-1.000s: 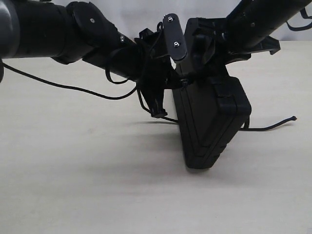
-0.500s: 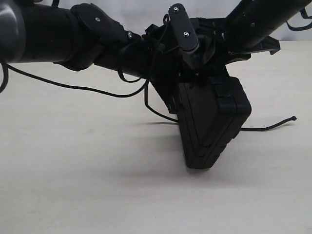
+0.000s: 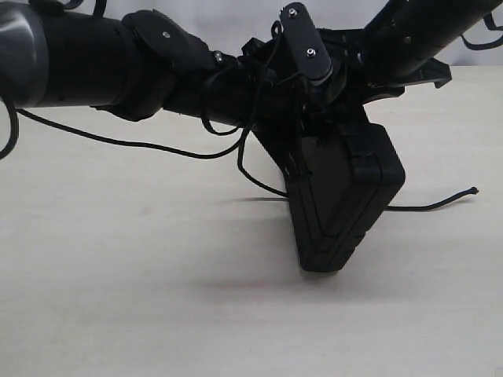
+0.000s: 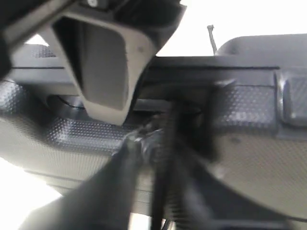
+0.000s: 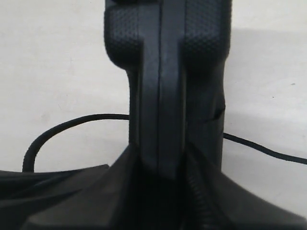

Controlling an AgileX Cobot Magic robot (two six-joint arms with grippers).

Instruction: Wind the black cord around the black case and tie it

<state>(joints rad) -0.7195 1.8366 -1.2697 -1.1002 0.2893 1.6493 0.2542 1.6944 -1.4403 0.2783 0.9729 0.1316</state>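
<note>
Case [image 3: 346,196] is held tipped, one corner down toward the table [image 3: 118,298]. Only in the right wrist view is it seen squeezed by the right gripper [image 5: 160,165]. Cord [image 3: 440,206] is laid behind it. The left gripper [image 4: 129,139] is blurred, but slightly open.

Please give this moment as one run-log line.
right gripper: clamps black case | case: tilted | left gripper: at case top | black cord: end on table

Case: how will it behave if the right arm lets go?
Likely topples: the case leans, seemingly resting on one narrow edge on the table. Seems rigid, no flex where the right fingers clamp it. Stippled surface probably grips well.
</note>
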